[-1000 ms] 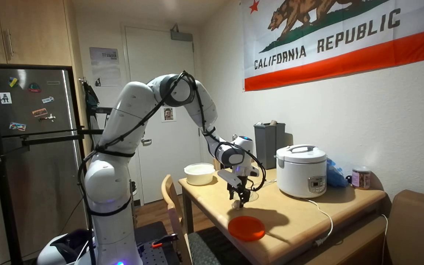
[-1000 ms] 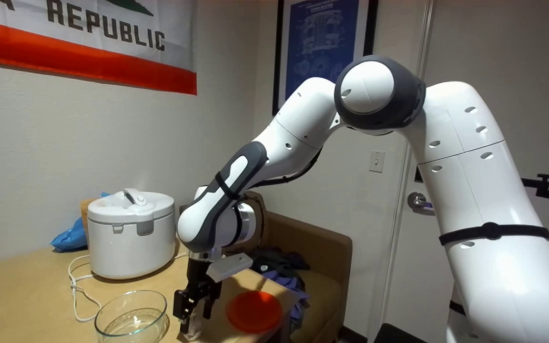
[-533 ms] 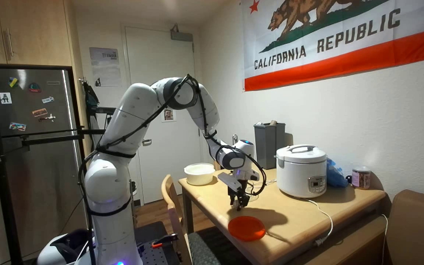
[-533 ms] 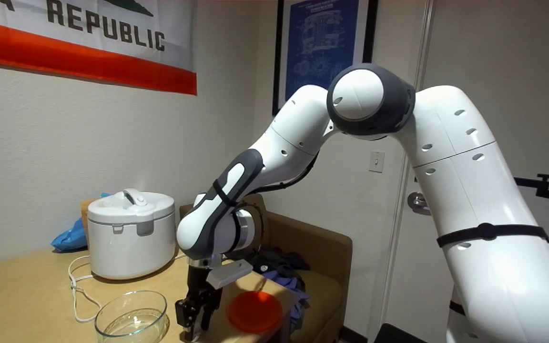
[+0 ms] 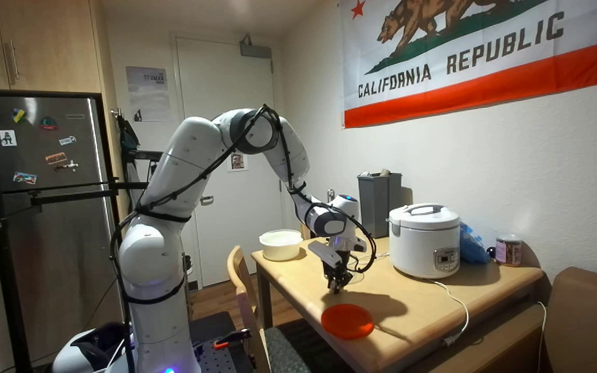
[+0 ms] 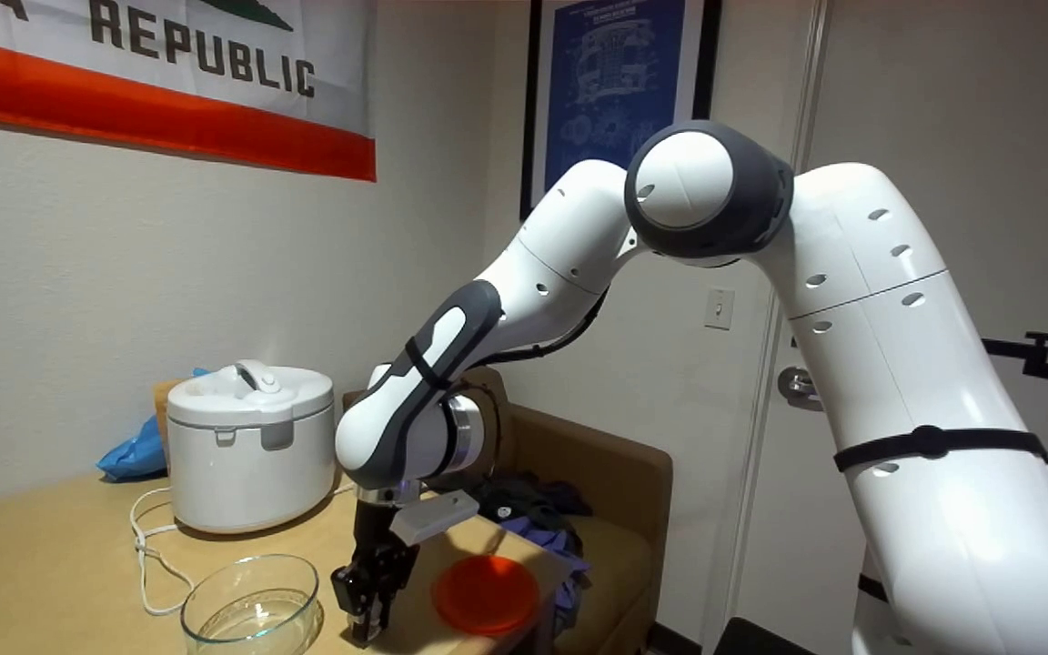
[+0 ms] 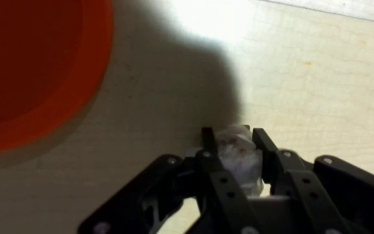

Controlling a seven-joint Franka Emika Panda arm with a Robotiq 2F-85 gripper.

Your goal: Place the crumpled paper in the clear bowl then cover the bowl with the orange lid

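My gripper [image 7: 233,130] is shut on the crumpled paper [image 7: 242,162], a whitish wad between the two black fingers. In both exterior views the gripper [image 5: 336,287] [image 6: 366,628] is low at the table; I cannot tell whether the paper still touches the tabletop. The clear bowl [image 6: 251,620] stands beside the gripper in an exterior view, with nothing seen in it. The orange lid [image 5: 347,321] lies flat on the table near the gripper, on the side away from the bowl. It also shows in an exterior view [image 6: 486,596] and at the upper left of the wrist view [image 7: 41,65].
A white rice cooker [image 5: 423,243] with a white cord stands on the table [image 5: 412,316], near the wall. An opaque white bowl [image 5: 281,246] sits at the table's far corner. A grey bin [image 5: 376,207], a blue bag [image 5: 470,243] and a jar [image 5: 509,251] are at the back.
My gripper has moved down around the paper, and its fingers have closed on it. Since half a second ago it has risen very slightly. The bowl and lid have not moved.
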